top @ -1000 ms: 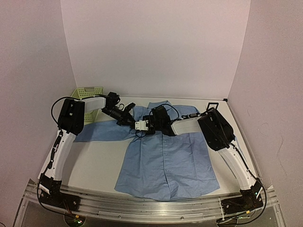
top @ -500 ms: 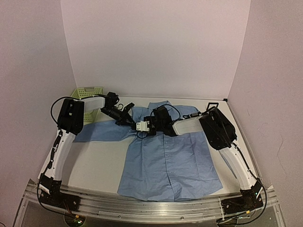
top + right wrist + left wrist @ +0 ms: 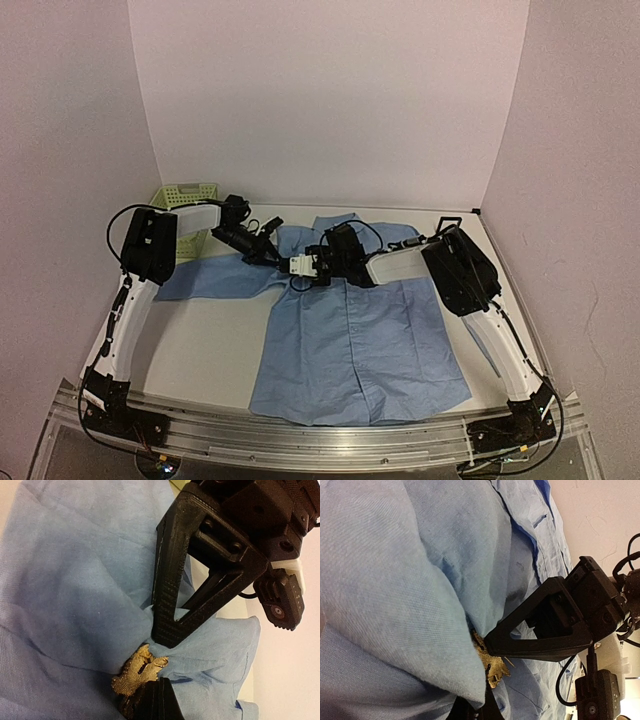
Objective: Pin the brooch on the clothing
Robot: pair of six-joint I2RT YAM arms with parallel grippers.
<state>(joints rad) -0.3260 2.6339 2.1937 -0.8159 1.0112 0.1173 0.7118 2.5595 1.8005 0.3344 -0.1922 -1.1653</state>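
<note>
The light blue shirt [image 3: 350, 330] lies flat on the table, collar at the back. Both grippers meet at its left shoulder. My left gripper [image 3: 273, 257] is shut on a raised fold of shirt fabric [image 3: 410, 610]; its own fingers show at the bottom of the left wrist view [image 3: 480, 709]. My right gripper [image 3: 288, 263] is shut on the small golden brooch [image 3: 136, 674], held against that fold. The brooch also shows in the left wrist view [image 3: 492, 665], at the tip of the right gripper's black finger [image 3: 540, 635]. A thin pin sticks out beside it.
A pale green basket [image 3: 186, 193] stands at the back left behind the left arm. A small black square frame [image 3: 449, 221] sits at the back right. The shirt's left sleeve [image 3: 210, 278] stretches out under the left arm. Side walls close in the table.
Both grippers stay together at the shoulder. The shirt's body and front hem have shifted slightly to the right and toward the near edge.
</note>
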